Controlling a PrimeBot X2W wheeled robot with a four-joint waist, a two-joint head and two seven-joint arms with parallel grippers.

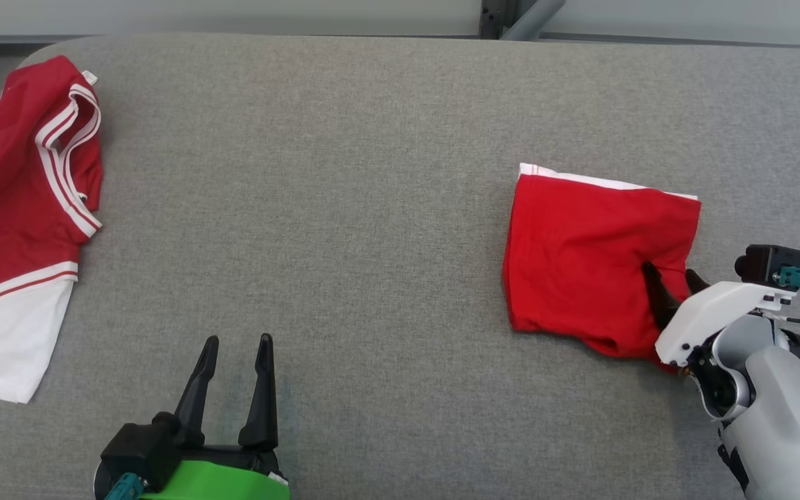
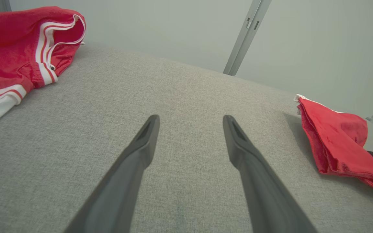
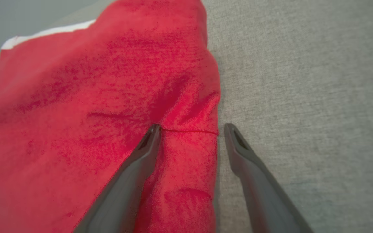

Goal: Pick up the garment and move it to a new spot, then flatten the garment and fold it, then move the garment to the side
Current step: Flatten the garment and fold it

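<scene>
The garment (image 1: 580, 257) is a folded red piece with a white strip along its far edge, lying flat at the right of the grey padded table (image 1: 372, 173). My right gripper (image 1: 672, 279) is open at its near right corner. In the right wrist view the right gripper (image 3: 191, 129) has one finger on top of the garment (image 3: 76, 113), the other over bare table, and the cloth's edge lies loose between them. My left gripper (image 1: 239, 344) stands open over bare table at the lower left, holding nothing. The left wrist view shows the left gripper (image 2: 191, 119) open, with the garment (image 2: 335, 142) off to its right.
A second red garment with white stripes and a white hem (image 1: 11, 208) lies spread at the table's left edge, also in the left wrist view (image 2: 11, 48). A grey metal post (image 1: 511, 17) stands behind the table's far edge.
</scene>
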